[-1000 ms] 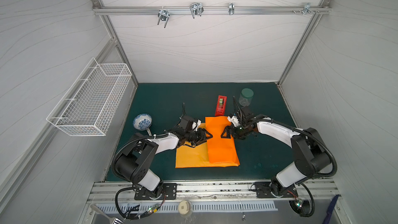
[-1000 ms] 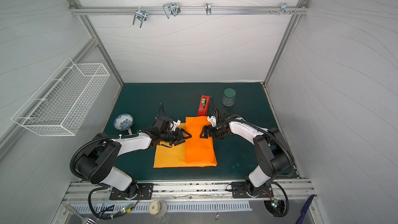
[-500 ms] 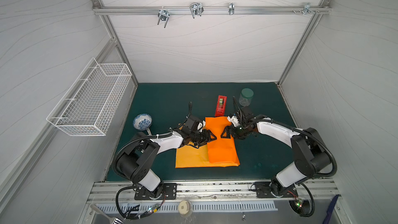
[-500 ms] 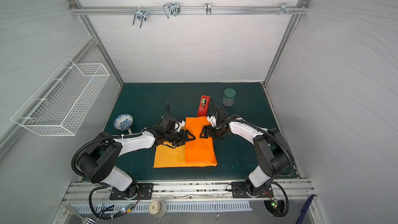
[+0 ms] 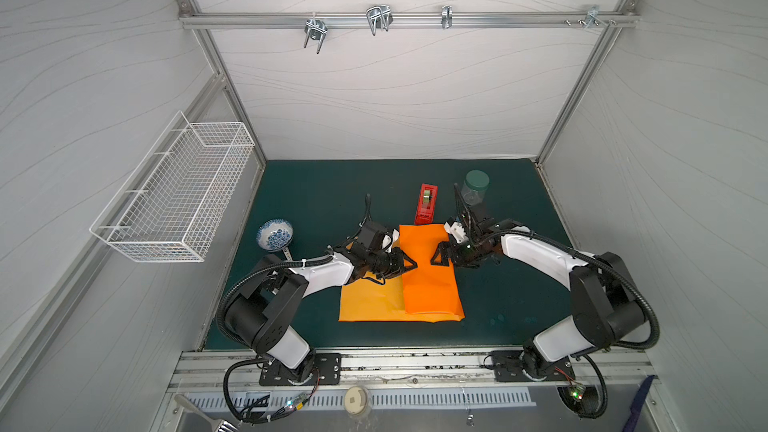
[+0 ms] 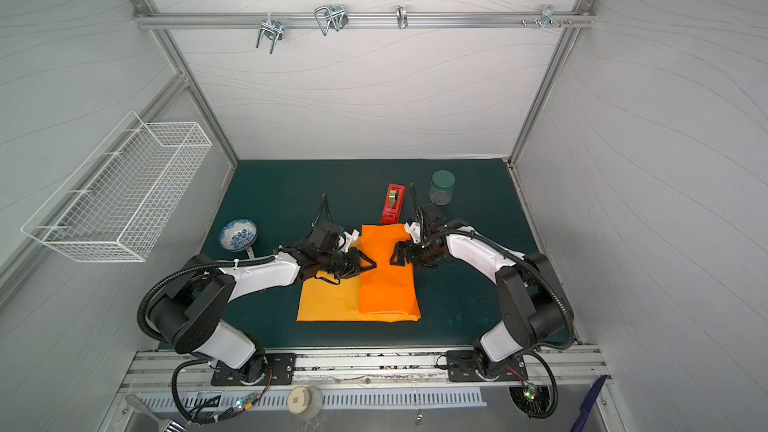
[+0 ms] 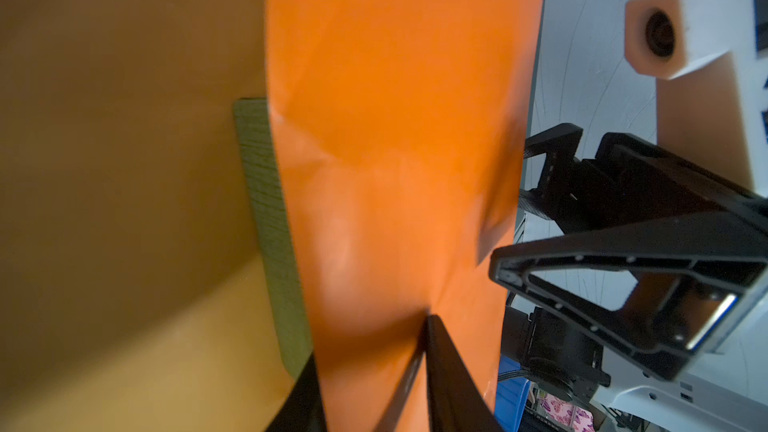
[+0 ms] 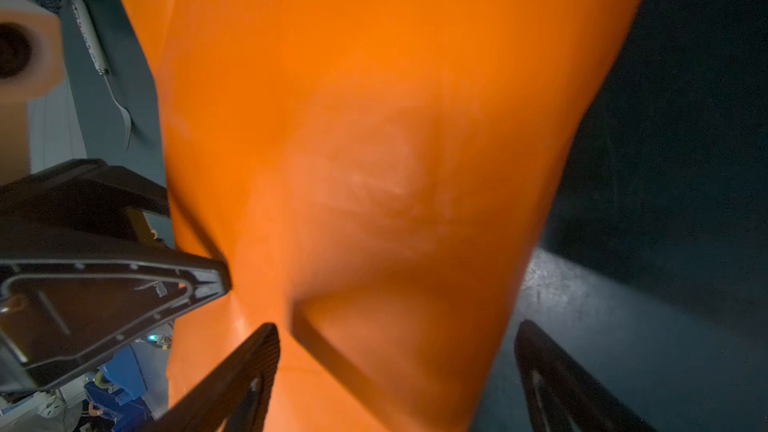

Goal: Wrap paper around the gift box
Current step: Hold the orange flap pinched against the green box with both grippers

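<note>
The orange paper (image 5: 430, 284) (image 6: 386, 284) lies on the mat, its brighter flap folded leftwards over the yellower part (image 5: 368, 305). The gift box is hidden under it in both top views. Only an olive-green strip of the gift box (image 7: 270, 218) shows beside the flap (image 7: 395, 139). My left gripper (image 5: 409, 264) (image 7: 370, 338) straddles the flap's edge, one finger under it and one finger (image 7: 440, 367) on top, with a gap between them. My right gripper (image 5: 438, 257) (image 8: 395, 351) stands wide open over the flap's other side and holds nothing.
A red tape dispenser (image 5: 427, 204) lies just behind the paper, with a green-lidded jar (image 5: 475, 189) to its right. A blue-patterned bowl (image 5: 274, 234) and a spoon (image 8: 104, 76) sit at the left. A wire basket (image 5: 174, 197) hangs on the left wall.
My left gripper has moved slightly right at the flap's edge and its jaws have narrowed around it. The right arm has barely moved and its jaws are slightly wider.
</note>
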{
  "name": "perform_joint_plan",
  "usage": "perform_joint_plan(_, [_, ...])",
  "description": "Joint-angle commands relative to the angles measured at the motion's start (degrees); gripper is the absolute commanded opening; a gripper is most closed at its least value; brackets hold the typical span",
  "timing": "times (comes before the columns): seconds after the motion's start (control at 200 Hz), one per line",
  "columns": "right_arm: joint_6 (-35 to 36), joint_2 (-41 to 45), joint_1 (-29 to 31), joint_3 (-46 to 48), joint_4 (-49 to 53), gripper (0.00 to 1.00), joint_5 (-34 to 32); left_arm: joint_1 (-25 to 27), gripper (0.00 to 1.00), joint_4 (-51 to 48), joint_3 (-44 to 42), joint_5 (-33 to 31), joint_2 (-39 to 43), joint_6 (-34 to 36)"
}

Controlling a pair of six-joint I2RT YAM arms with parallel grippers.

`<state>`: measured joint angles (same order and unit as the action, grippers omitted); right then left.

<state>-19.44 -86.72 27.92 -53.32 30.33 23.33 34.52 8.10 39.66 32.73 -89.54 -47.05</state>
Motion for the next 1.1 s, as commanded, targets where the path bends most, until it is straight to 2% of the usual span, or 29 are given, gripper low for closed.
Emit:
perform_joint_plan(0.0, [1.2,1.7,-1.8,-0.6,2.4,0.90,3.0,0.4,0.24,-4.1,-1.6,-2.6,-2.7,1.5])
perform_joint_plan(0.14, [0.1,1.0,-3.5,0.0,0.5,0.89,7.7,0.4,0.23,-4.3,-1.5,-2.7,-2.5,1.7])
perform_joint_plan(0.56, [1.3,-3.7,-4.1,0.2,0.7,0.80,8.3,0.4,0.22,-4.8,-1.3,-3.3,-2.1,2.2])
perform_joint_plan(0.855, [0.4,-4.8,-7.0,2.0,-2.2,0.74,13.7,0.4,0.21,-5.4,-1.3,-3.6,-2.0,2.4])
perform_joint_plan(1.096, [-0.4,-5.6,-7.2,4.6,-4.1,0.70,12.6,0.3,0.20,-5.2,-1.2,-3.6,-2.1,2.4])
